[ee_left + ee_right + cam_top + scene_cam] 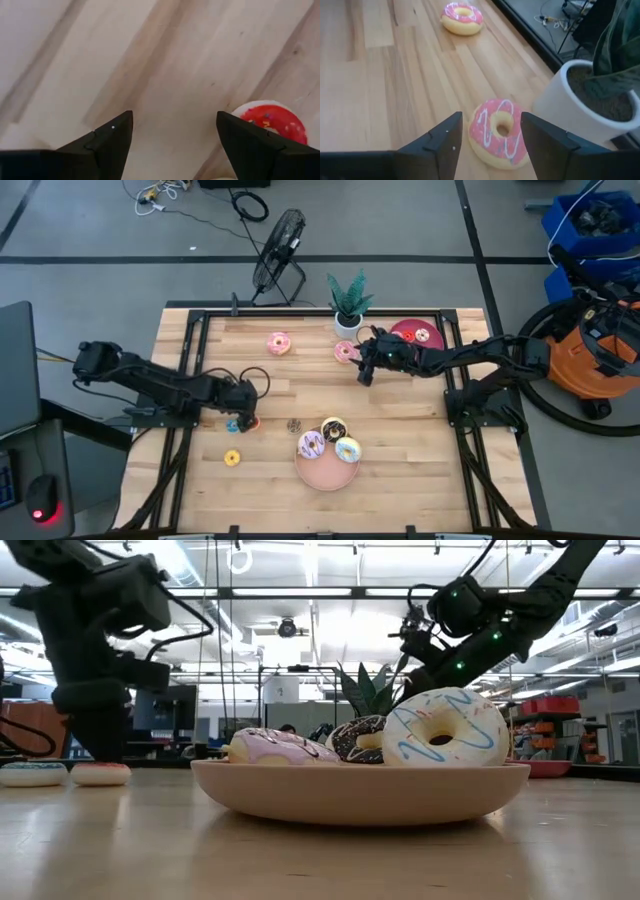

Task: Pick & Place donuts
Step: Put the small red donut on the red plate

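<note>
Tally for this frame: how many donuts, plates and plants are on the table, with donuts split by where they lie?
Donuts on the pink plate: 3
Donuts on the dark red plate: 2
Donuts loose on the table: 6
Plates: 2
Potted plant: 1
Total: 14 things, 11 of them donuts

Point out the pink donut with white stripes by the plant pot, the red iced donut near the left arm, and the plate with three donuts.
Pink striped donut [499, 131]: right wrist view, on its icing.
Red donut [272, 121]: left wrist view, on its icing.
Pink plate [360, 802]: low view, on its outer wall.
</note>
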